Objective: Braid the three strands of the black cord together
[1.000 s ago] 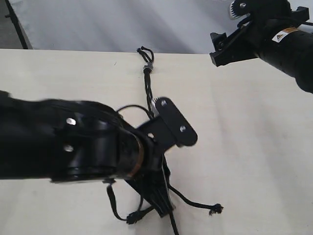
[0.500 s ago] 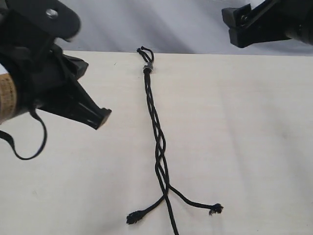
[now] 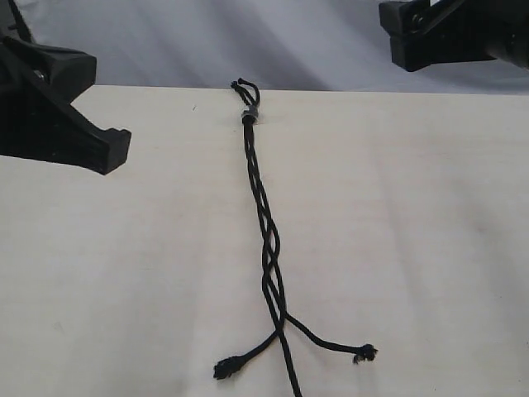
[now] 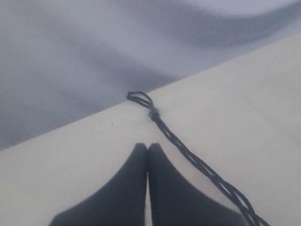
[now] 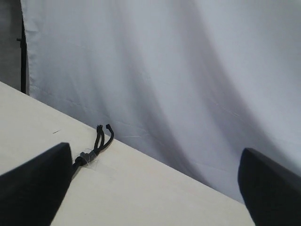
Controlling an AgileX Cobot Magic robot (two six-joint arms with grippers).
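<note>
Exterior view: the black cord (image 3: 263, 215) lies down the middle of the tabletop (image 3: 413, 248), with its looped knot (image 3: 246, 103) at the far edge. It is braided along most of its length, and the three strands (image 3: 318, 339) splay loose toward the near edge. The left fingers (image 3: 99, 149) and right fingers (image 3: 405, 45) hang clear of it.

Left wrist view: the left fingers (image 4: 131, 188) are pressed together and empty, beside the cord (image 4: 197, 162).

Right wrist view: the right fingers (image 5: 33, 188) stand wide apart, holding nothing.

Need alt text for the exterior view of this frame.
A thin black cord, braided along most of its length, lies straight on a pale table, looped knot at the far edge, three loose strand ends fanning out at the near end. The left gripper and right gripper hang clear of it at the upper corners.
</note>
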